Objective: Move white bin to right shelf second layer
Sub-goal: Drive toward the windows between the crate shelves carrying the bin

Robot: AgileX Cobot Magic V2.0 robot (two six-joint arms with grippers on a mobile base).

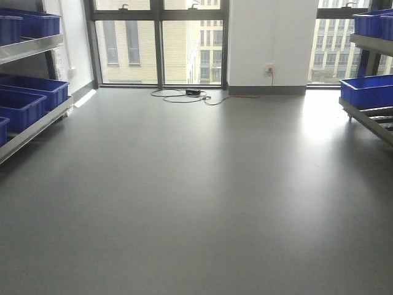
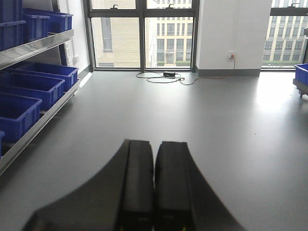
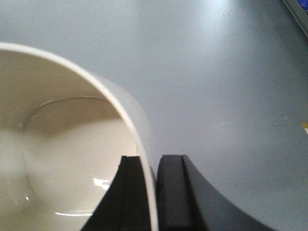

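Note:
The white bin [image 3: 62, 159] fills the left of the right wrist view, glossy cream inside. My right gripper [image 3: 153, 166] is shut on its rim, one finger inside the wall and one outside, holding it above the grey floor. My left gripper [image 2: 154, 154] is shut and empty, pointing over the floor toward the windows. The right shelf [image 1: 374, 120] shows at the far right edge of the front view, with roller rails on its lower level behind a steel front bar. The bin and both grippers do not show in the front view.
Blue crates [image 1: 27, 98] fill the left shelf [image 2: 33, 127]. A blue crate [image 1: 367, 91] sits on the right shelf, more above it [image 1: 371, 23]. A cable and power adapter [image 1: 190, 94] lie on the floor by the windows. Grey floor [image 1: 196, 196] spreads between the shelves.

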